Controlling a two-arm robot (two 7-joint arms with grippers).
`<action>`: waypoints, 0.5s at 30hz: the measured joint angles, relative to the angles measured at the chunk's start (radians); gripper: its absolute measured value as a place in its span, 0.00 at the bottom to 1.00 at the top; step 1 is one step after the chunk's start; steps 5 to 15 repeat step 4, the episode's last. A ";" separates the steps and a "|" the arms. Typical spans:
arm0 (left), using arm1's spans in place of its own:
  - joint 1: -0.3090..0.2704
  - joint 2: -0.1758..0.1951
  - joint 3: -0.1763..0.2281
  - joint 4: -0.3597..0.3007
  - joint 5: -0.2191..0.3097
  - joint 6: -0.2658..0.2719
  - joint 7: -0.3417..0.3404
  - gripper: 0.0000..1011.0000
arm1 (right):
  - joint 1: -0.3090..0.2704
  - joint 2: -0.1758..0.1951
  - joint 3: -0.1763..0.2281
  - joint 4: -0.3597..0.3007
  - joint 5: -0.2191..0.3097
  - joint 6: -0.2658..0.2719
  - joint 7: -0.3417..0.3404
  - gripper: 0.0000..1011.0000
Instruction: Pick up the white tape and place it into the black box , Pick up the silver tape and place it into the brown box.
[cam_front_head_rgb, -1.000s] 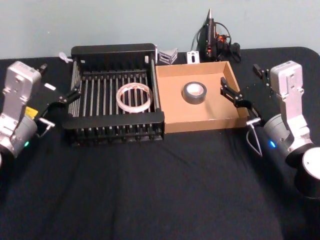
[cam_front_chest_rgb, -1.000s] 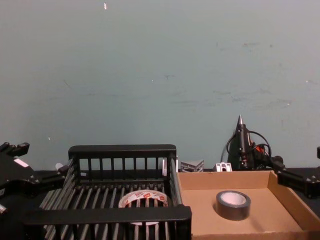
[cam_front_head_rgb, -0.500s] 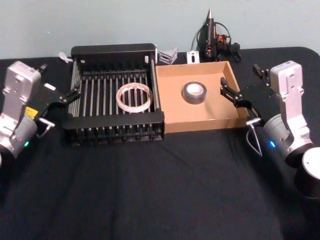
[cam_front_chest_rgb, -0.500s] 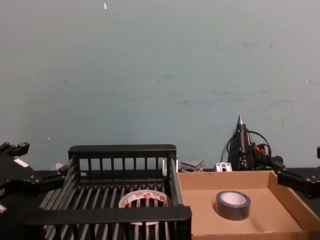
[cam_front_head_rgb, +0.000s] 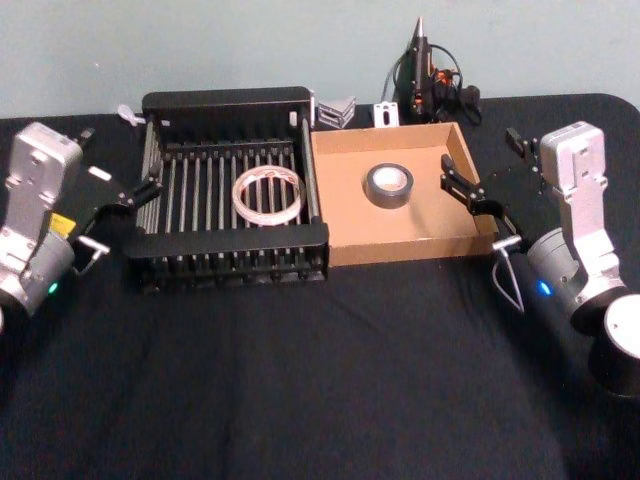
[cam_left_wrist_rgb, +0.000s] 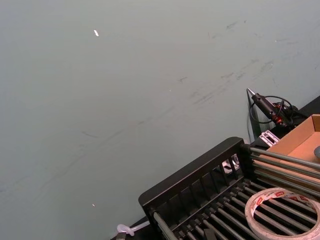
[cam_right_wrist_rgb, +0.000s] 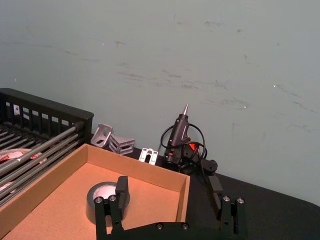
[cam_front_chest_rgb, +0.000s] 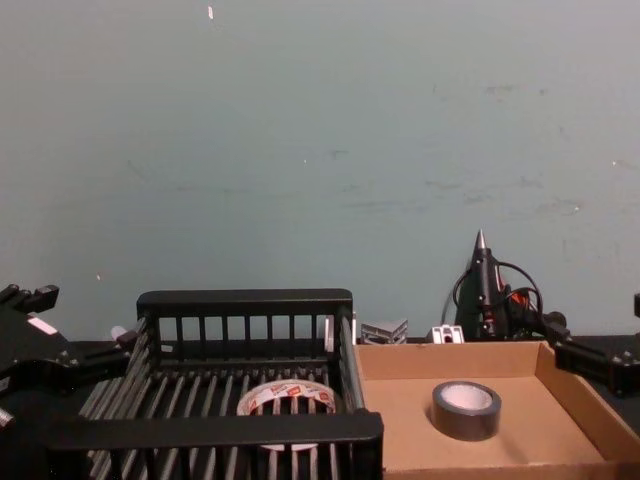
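flat whitish translucent tape roll (cam_front_head_rgb: 268, 195) lies flat in black slatted plastic crate (cam_front_head_rgb: 228, 101) | dark grey-silver duct tape roll (cam_front_head_rgb: 388, 184) lies flat in shallow tan cardboard tray (cam_front_head_rgb: 400, 244) | left gripper (cam_front_head_rgb: 112, 213) outside crate's left wall, fingers spread, empty | right gripper (cam_front_head_rgb: 484, 206) at tray's right wall, nearer the grey roll, fingers spread, empty | both placements look done

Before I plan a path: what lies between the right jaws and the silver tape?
In the head view, only the brown box's wall and bare floor separate the right gripper from the silver tape.
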 joint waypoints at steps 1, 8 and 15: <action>0.000 0.000 0.000 0.000 0.000 0.000 0.000 0.99 | 0.000 0.000 0.000 0.000 0.000 0.000 0.000 0.99; 0.000 0.000 0.000 0.000 0.000 0.000 0.000 0.99 | 0.000 0.000 0.000 0.000 0.000 0.000 0.000 0.99; 0.000 0.000 0.000 0.000 0.000 0.000 0.000 0.99 | 0.000 0.000 0.000 0.000 0.000 0.000 0.000 0.99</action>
